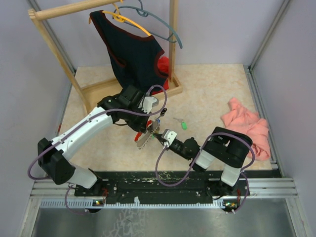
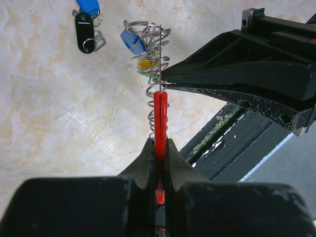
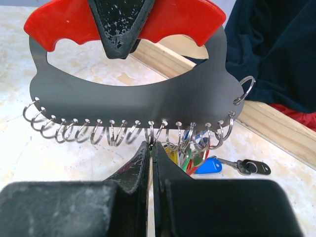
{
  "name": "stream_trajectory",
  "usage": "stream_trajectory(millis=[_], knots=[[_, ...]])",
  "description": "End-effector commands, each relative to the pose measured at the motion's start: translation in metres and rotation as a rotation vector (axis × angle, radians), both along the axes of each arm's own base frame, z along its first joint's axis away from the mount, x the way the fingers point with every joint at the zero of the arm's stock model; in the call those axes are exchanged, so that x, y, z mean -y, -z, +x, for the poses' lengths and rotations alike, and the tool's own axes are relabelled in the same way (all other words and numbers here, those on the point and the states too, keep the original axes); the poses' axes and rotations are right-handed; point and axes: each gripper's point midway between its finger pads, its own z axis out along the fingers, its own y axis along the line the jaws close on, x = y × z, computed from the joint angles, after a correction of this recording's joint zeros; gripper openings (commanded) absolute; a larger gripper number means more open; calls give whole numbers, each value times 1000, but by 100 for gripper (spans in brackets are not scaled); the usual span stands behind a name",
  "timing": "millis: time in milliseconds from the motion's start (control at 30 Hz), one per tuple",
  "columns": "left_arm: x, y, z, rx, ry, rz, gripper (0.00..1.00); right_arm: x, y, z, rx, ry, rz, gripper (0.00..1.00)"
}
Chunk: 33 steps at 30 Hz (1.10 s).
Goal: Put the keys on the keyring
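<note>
The keyring (image 1: 144, 139) is a grey metal plate (image 3: 133, 101) with a red grip (image 3: 54, 24) and a row of wire rings along its lower edge. My left gripper (image 2: 159, 144) is shut on the red grip (image 2: 160, 111) and holds the keyring above the table. My right gripper (image 3: 151, 146) is shut on one middle ring. Yellow (image 3: 173, 154), green (image 3: 191, 160) and blue (image 2: 132, 40) keys hang on the rings. A green key (image 1: 183, 126) lies loose on the table. A blue key (image 3: 207, 166) with a black fob (image 3: 253, 168) lies on the table below.
A wooden clothes rack (image 1: 59, 59) with a dark vest (image 1: 133, 54) and yellow and grey hangers (image 1: 148, 22) stands at the back left. A pink cloth (image 1: 249, 126) lies at the right. The black base rail (image 1: 163, 180) runs along the near edge.
</note>
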Motion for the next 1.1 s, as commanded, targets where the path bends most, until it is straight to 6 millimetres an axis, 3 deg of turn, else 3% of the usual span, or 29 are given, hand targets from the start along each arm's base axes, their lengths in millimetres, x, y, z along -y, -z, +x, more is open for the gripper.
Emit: stream_trajectory(millis=[0,200,367,533,600,700,1067], knots=[[19,-18,8,54,14,-130,0,-9,-58,-18,111,-84,176,0],[12,-6,3,29,-31,-156,0,-5,-64,-20,117,-81,191,0],[17,-12,-1,30,-20,-252,0,4,-62,-12,109,-22,187,0],[14,-17,-2,50,-9,-250,0,16,-61,-5,115,47,179,21],[12,-16,-1,53,-7,-238,0,17,-60,-7,122,44,169,23],[10,-17,1,56,1,-215,0,17,-72,-15,149,5,190,24],[4,-22,2,38,26,-140,0,5,-75,-30,180,-102,183,17]])
